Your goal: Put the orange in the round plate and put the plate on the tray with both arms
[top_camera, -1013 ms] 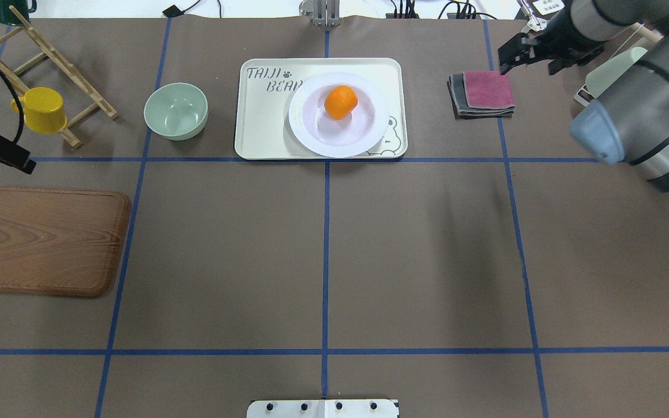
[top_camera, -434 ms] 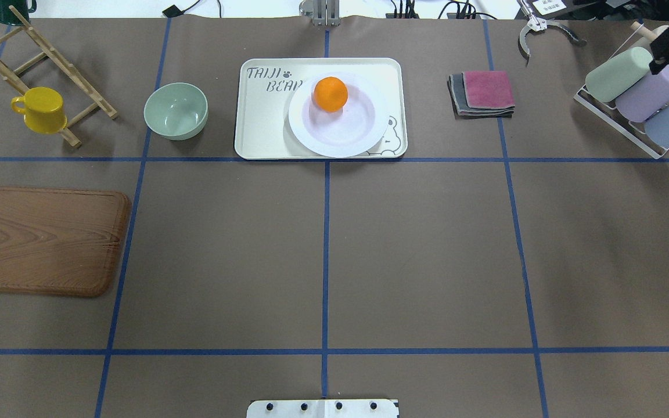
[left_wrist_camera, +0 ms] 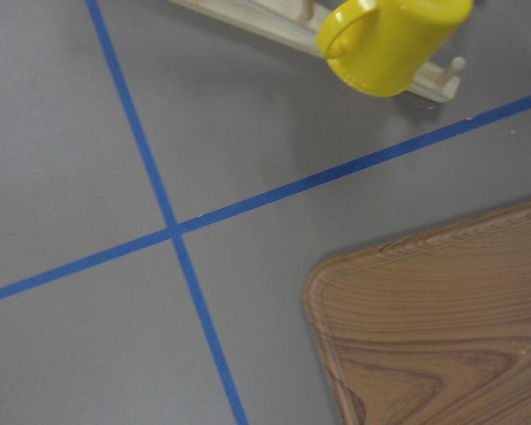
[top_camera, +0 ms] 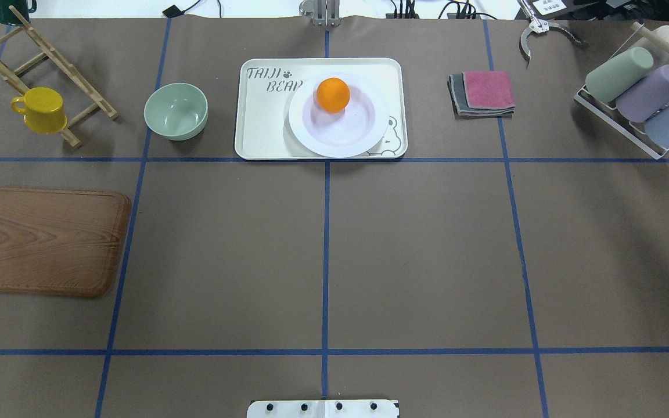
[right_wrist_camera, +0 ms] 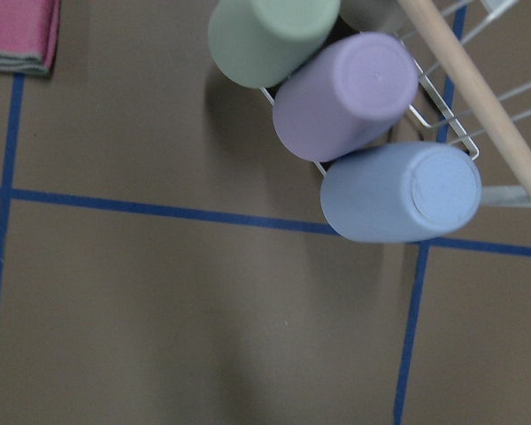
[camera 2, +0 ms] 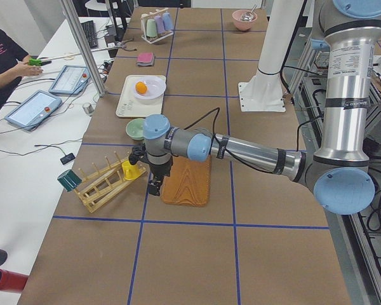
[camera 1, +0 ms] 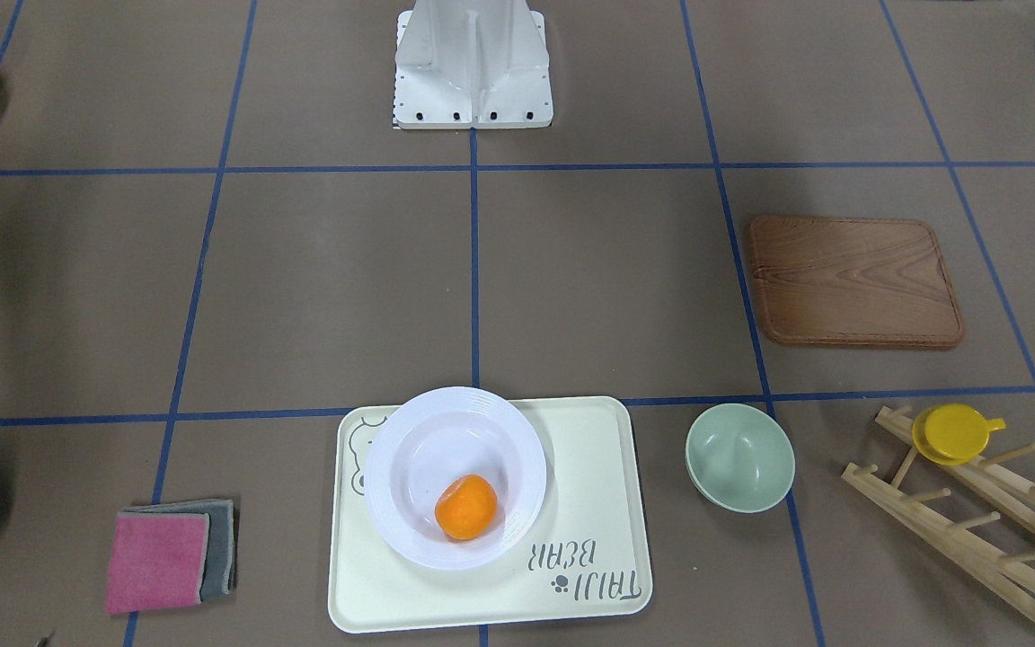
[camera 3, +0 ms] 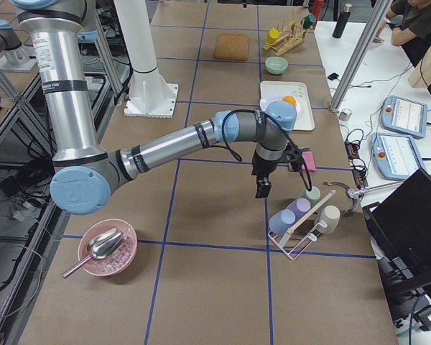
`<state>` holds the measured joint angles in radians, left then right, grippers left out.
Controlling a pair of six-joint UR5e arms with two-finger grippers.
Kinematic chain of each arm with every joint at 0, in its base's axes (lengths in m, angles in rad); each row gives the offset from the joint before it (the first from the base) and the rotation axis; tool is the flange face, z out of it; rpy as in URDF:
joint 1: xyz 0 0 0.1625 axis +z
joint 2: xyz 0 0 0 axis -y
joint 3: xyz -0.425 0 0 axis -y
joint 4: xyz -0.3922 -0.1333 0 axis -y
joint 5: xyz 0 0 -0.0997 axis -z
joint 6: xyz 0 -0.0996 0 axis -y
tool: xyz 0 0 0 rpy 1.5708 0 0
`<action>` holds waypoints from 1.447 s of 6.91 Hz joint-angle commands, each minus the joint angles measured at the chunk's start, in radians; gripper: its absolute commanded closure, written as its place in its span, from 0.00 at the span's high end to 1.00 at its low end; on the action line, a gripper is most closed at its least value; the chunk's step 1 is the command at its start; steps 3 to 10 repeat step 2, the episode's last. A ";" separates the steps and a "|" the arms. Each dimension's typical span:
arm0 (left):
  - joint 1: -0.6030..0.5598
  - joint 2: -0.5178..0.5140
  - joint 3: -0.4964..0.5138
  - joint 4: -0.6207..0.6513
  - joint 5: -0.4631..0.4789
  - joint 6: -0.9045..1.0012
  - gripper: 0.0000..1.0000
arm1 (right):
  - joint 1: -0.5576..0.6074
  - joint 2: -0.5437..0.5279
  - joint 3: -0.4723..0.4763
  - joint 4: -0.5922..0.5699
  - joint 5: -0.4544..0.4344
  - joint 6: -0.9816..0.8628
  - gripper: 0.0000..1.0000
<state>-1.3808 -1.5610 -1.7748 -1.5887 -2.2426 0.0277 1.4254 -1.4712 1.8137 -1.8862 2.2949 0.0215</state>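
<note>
Left gripper [camera 2: 153,185] points down in the left-side view, by the edge of the wooden board [camera 2: 187,181] and just beside the yellow cup [camera 2: 131,170] on its wooden peg rack [camera 2: 98,187] — whether its fingers are apart or together cannot be told from here. From the right side, the right gripper [camera 3: 261,189] points down too, near the wire rack of tumblers [camera 3: 302,215]; its fingers cannot be judged either.

Facing the robot, the orange [camera 1: 465,507] sits in the well of the round plate [camera 1: 384,467], off-centre toward the operators' side. The plate rests on the tray [camera 1: 589,503], covering part of the bear drawing. A pale-green bowl [camera 1: 739,467] stands just beside the tray.

Overhead, the orange lies against the plate's far slope, and folded cloths [top_camera: 482,93] lie apart from the tray on the table.

Left wrist camera: the yellow cup and a corner of the wooden board. Right wrist camera: green, purple and blue tumblers side by side.
</note>
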 commanded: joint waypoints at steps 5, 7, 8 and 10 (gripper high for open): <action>-0.007 0.015 0.015 -0.004 -0.002 0.000 0.98 | 0.007 -0.064 -0.004 0.070 0.006 -0.008 1.00; -0.007 0.015 0.015 -0.004 -0.002 0.000 0.98 | 0.007 -0.064 -0.004 0.070 0.006 -0.008 1.00; -0.007 0.015 0.015 -0.004 -0.002 0.000 0.98 | 0.007 -0.064 -0.004 0.070 0.006 -0.008 1.00; -0.007 0.015 0.015 -0.004 -0.002 0.000 0.98 | 0.007 -0.064 -0.004 0.070 0.006 -0.008 1.00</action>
